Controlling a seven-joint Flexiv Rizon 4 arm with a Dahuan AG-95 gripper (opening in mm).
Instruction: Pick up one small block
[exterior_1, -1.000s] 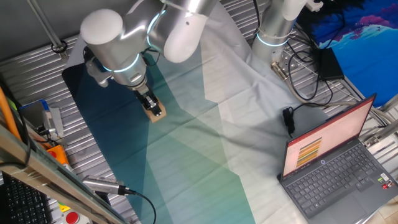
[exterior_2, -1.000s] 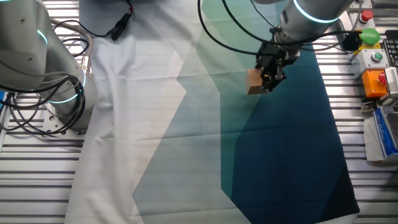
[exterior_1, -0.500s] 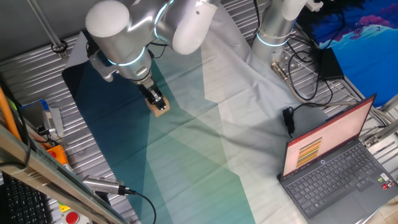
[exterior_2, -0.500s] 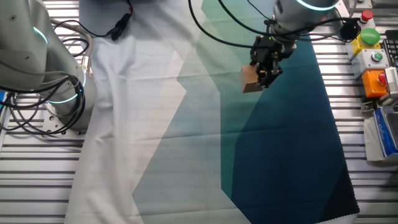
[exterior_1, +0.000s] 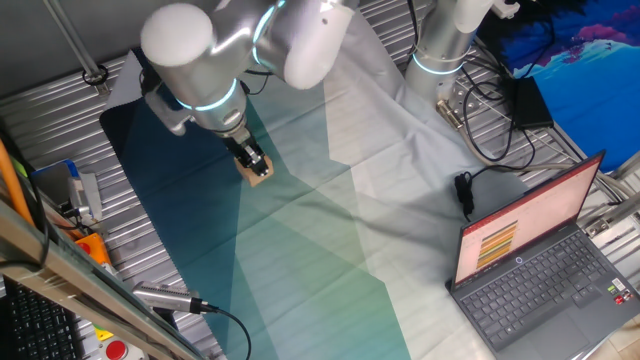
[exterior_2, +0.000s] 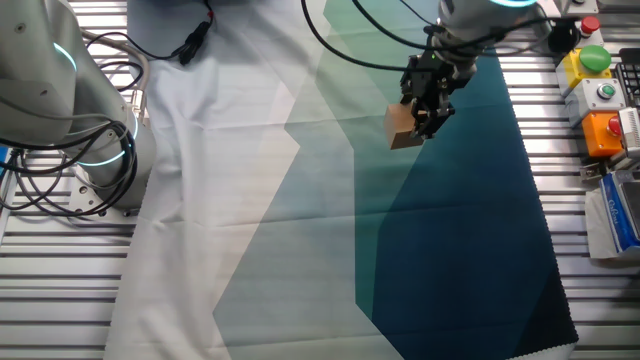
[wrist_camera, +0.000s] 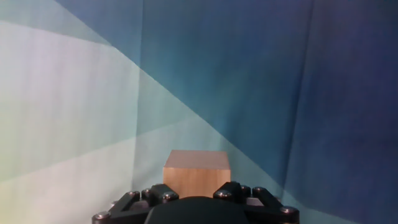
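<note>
From my station I see even, bright overhead light and sharp fixed views. The arm's white shell (exterior_1: 180, 40) glares slightly. In the hand view the gripper (wrist_camera: 196, 202) base nearest the lens is dark and soft.

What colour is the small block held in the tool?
Plain light tan wood, unmarked; the small block shows best in the hand view.

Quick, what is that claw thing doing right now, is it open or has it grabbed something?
Gripper: closed on the small block, which it holds above the cloth.
</note>
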